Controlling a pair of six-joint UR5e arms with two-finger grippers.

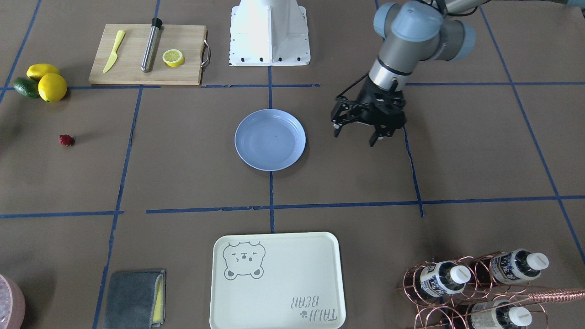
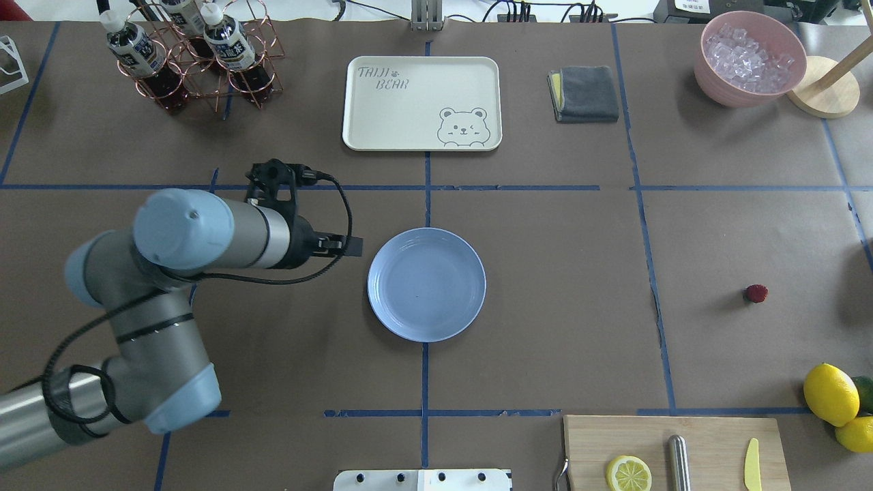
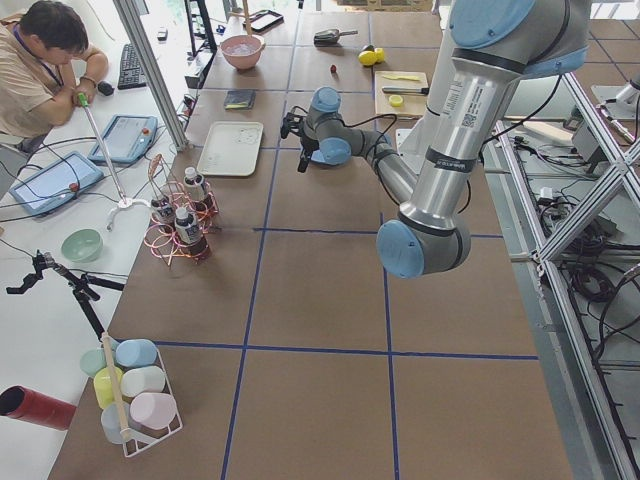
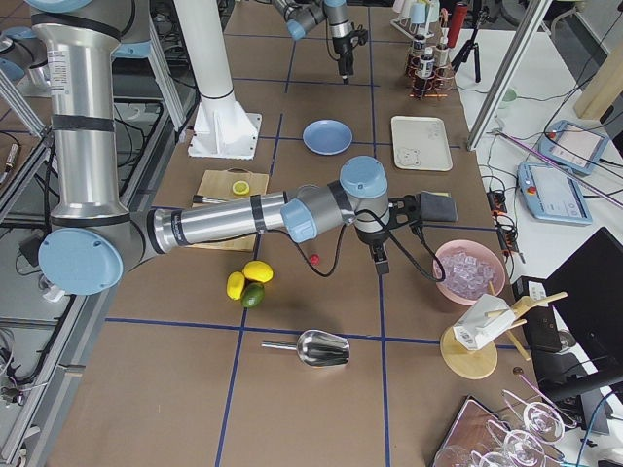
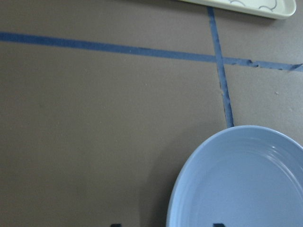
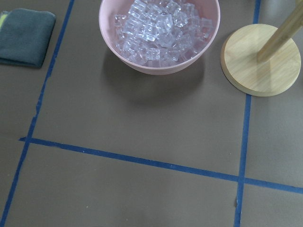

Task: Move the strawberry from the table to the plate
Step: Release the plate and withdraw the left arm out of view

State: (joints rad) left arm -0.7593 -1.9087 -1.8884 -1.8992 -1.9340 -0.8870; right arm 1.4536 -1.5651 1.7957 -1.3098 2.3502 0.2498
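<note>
**Overhead exterior: hardly begun, with the plate bare**

Reading from the left, finds the left gripper hanging over the table just beside the plate, spread wide and holding nothing. Comes next, at the centre, to the plate itself, bare inside and sitting astride a blue tape line. Crosses another tape line and open brown paper before reaching the strawberry, lying alone on the table, well apart from the plate. Ends at the right edge with two lemons and a sliver of green avocado. Takes in there also a cutting board on the robot's side and a pink bowl of ice at the far side.

Catches the right gripper only in the exterior right view, hovering near the strawberry on the side toward the bowl of ice. Cannot tell whether spread or closed.

Judged from this as unstarted in any finished sense. Left to do: reaching the strawberry, closing on it, carrying it across, letting go over the plate.

As for room, plenty around the strawberry on every side, with the lemons near but not crowding. Between strawberry and plate, only bare paper, so probably a free straight carry. Worth minding the plate's raised rim on arrival, and the left gripper just past the plate's left side.
</note>
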